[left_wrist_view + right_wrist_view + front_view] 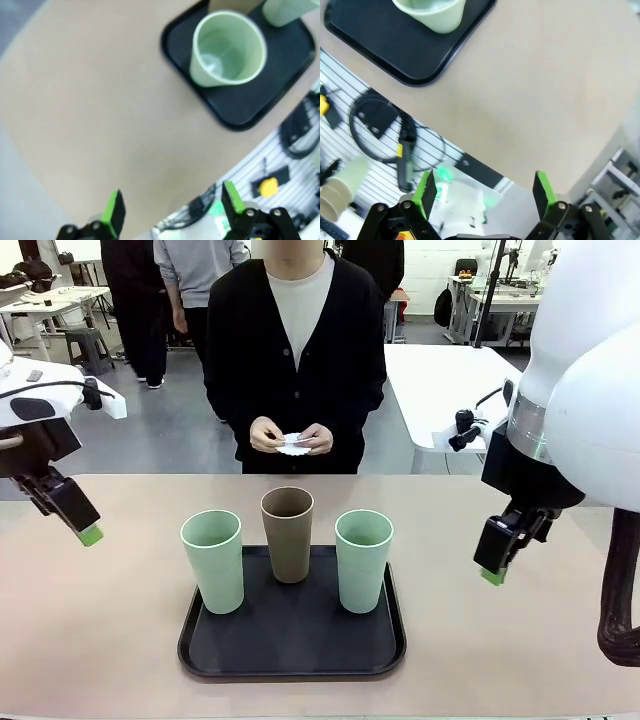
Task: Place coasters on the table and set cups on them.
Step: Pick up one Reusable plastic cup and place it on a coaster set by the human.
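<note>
Three cups stand on a black tray [292,658] on the beige table [100,640]: a mint cup [213,560] at left, a tan-brown cup [288,533] behind the middle, a mint cup [363,559] at right. The person at the far side holds white lacy coasters [294,444] in both hands. My left gripper [88,535] hovers open above the table, left of the tray; its wrist view shows the left mint cup [227,49] from above, far from its fingers [114,212]. My right gripper [492,574] hangs open to the right of the tray, with the right mint cup [432,13] at the top of its view.
A white-topped table [440,380] stands behind the person at right. Other people stand farther back. Bare tabletop lies on both sides of the tray and in front of it. Cables and a stack of paper cups [337,187] lie below the table's near edge.
</note>
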Available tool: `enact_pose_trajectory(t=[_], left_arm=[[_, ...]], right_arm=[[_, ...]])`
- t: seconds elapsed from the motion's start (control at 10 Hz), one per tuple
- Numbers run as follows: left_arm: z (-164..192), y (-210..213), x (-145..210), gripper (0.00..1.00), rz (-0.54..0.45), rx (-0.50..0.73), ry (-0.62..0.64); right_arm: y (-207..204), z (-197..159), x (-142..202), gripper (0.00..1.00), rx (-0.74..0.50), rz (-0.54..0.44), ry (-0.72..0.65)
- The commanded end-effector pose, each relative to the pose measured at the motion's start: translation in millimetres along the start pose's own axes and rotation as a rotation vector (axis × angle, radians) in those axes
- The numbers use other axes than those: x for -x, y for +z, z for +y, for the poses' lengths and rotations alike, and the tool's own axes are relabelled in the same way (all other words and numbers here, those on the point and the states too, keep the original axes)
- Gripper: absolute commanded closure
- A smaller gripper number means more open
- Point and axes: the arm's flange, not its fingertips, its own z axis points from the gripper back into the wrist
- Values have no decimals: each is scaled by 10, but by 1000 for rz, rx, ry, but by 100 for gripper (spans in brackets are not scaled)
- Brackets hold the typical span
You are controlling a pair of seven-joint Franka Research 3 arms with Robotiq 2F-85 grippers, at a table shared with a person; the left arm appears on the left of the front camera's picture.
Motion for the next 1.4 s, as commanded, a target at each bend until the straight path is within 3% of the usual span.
enact_pose_trajectory(t=[0.0,0.2,0.4,0.5,0.7,0.9,1.3], left_arm=[[311,-41,64,0,-159,314,76],[812,33,183,0,-380,671,163],[1295,-30,389,0,-545,878,285],[1408,-145,458,0,-568,936,352],[1598,-190,574,0,-572,949,470],[1751,-304,682,0,-429,939,552],[1921,-399,776,0,-336,927,648]], right_arm=[[-238,-555,321,0,-379,-272,-175],[-409,-1105,869,0,-725,-571,-356],[-635,-1508,1254,0,-913,-717,-476],[-774,-1673,1413,0,-996,-739,-511],[-1024,-1844,1670,0,-1101,-697,-550],[-1230,-1923,1946,0,-1149,-677,-587],[-1370,-1928,2038,0,-1174,-635,-580]])
